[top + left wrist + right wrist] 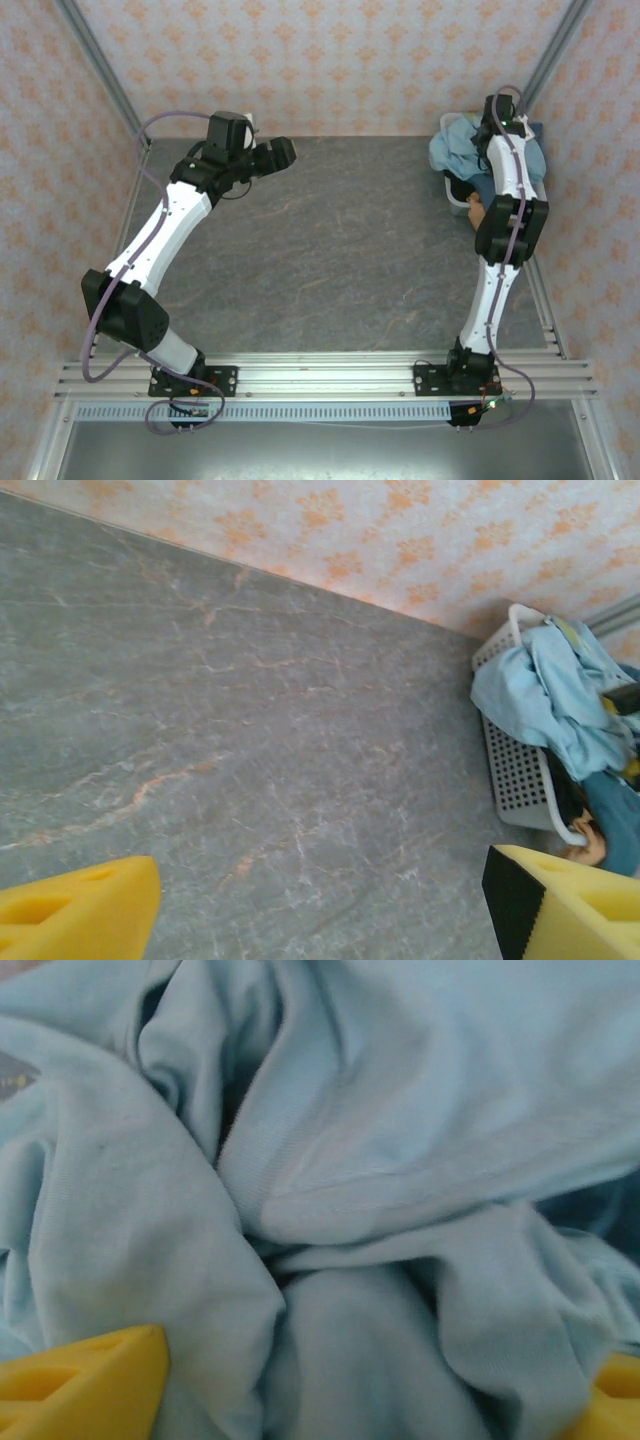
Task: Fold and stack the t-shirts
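Grey marbled surface (340,250) is seen bare across its middle. At its far right corner a white lattice basket (515,780) is set, heaped full. The light sky-blue shirt (545,695) is draped on top and spills over the basket's rim. The darker slate-blue shirt (615,820) is tucked beneath it, and a scrap of orange-tan cloth (588,848) (too little is shown to make out its shape) is glimpsed at the basket's near side. The right gripper (370,1395) is lowered into the sky-blue folds, its jaws spread wide with cloth bunched between them, nothing pinched. The left gripper (320,920) is held above the bare surface near the far left corner, jaws wide apart and empty.
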{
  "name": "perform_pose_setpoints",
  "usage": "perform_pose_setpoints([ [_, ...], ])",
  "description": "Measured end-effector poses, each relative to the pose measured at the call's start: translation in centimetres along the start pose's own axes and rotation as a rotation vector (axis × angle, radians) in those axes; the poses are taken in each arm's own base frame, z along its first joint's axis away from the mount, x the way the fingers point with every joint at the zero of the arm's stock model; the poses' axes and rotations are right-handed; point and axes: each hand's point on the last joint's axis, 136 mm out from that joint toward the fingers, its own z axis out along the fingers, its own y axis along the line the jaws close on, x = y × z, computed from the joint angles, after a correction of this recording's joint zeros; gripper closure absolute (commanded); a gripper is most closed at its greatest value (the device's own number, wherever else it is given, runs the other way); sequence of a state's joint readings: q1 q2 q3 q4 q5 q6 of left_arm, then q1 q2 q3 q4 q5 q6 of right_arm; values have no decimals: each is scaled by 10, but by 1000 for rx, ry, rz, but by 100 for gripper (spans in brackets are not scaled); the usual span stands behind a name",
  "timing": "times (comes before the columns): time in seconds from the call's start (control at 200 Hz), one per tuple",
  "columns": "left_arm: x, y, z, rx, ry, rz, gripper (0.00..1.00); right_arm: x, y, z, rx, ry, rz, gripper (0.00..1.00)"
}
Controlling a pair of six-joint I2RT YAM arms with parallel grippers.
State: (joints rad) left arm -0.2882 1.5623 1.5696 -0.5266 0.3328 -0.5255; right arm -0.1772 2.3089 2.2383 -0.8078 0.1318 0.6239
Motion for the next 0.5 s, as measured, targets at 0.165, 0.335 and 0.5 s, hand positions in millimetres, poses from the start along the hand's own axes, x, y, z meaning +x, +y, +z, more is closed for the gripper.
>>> perform_pose_setpoints([
  [0.165,3,-5,-1,30,19,3,19,11,4,11,-4,47,2,95],
  [0.335,-1,-12,-5,51,13,7,24,10,7,0,-15,27,-4,100],
  [0.5,1,-14,-7,54,21,19,26,-1,27,-59,-85,-62,-51,100],
])
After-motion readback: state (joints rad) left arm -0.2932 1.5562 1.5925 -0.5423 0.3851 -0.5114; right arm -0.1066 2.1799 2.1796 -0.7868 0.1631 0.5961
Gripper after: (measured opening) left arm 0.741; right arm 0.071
